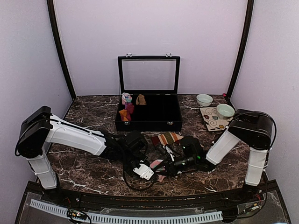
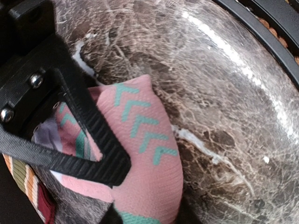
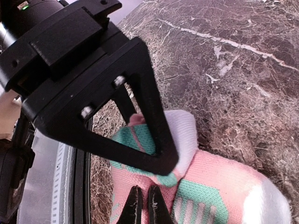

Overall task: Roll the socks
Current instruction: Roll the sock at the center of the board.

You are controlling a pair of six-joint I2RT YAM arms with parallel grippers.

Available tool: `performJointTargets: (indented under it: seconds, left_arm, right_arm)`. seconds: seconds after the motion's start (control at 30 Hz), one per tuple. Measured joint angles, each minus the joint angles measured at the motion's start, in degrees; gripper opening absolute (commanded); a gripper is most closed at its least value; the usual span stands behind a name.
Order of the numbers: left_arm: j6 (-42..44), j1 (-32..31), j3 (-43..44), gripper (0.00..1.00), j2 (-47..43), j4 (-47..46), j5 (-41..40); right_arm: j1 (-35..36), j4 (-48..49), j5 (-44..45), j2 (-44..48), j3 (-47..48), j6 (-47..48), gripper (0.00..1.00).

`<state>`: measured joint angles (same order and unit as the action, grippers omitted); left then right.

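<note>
Left tool (image 2: 114, 186), right tool (image 3: 144, 205) both on pink sock (image 2: 149, 135)

Soft, finely knitted pink sock (image 2: 149, 154) on a glossy, dark veined marble-look table (image 2: 224, 93); the left gripper (image 2: 112, 192) has matt black ribbed plastic fingers (image 2: 96, 135) with shiny metal screws (image 2: 36, 80).

pink sock (image 2: 145, 140) 1 | striped sock (image 1: 167, 138) 1 | bowls (image 1: 204, 100) 2 | box (image 1: 148, 122) 1 | bundles (image 1: 130, 108) 4

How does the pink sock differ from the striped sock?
The pink sock carries mint chevrons; the striped sock has red, brown and cream bands. The pink sock lies nearer the front edge; the striped sock lies farther back, toward the black box. Both rest on the table.
</note>
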<state>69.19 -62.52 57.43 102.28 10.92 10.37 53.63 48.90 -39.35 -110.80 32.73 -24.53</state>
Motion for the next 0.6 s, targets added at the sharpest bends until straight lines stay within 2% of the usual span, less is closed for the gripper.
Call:
performJointTargets:
  seconds: [0.1, 0.3, 0.37, 0.43, 0.6]
  left_arm:
    - [-0.44, 0.00, -0.07, 0.11, -0.26, 0.33, 0.04]
    - [-1.95, 0.04, 0.59, 0.01, -0.09, 1.51, 0.35]
    - [-2.29, 0.07, 0.66, 0.00, -0.02, 1.64, 0.48]
    - [-2.62, 0.15, 1.03, 0.00, 0.22, 2.38, 0.83]
    - [-4.63, 0.68, 4.11, 0.00, 2.14, 5.97, 3.54]
  right_arm:
    - [-0.02, -0.57, 0.00, 0.26, 0.11, -0.02, 0.02]
    - [0.00, -5.42, 0.87, 2.08, 1.20, 0.52, 0.08]
    - [0.00, -7.26, 1.22, 2.67, 1.60, 0.94, 0.14]
    - [0.02, -8.61, 2.10, 3.56, 1.66, 1.68, 0.24]
    - [-0.02, -13.20, 7.58, 8.46, 0.02, 3.06, 0.28]
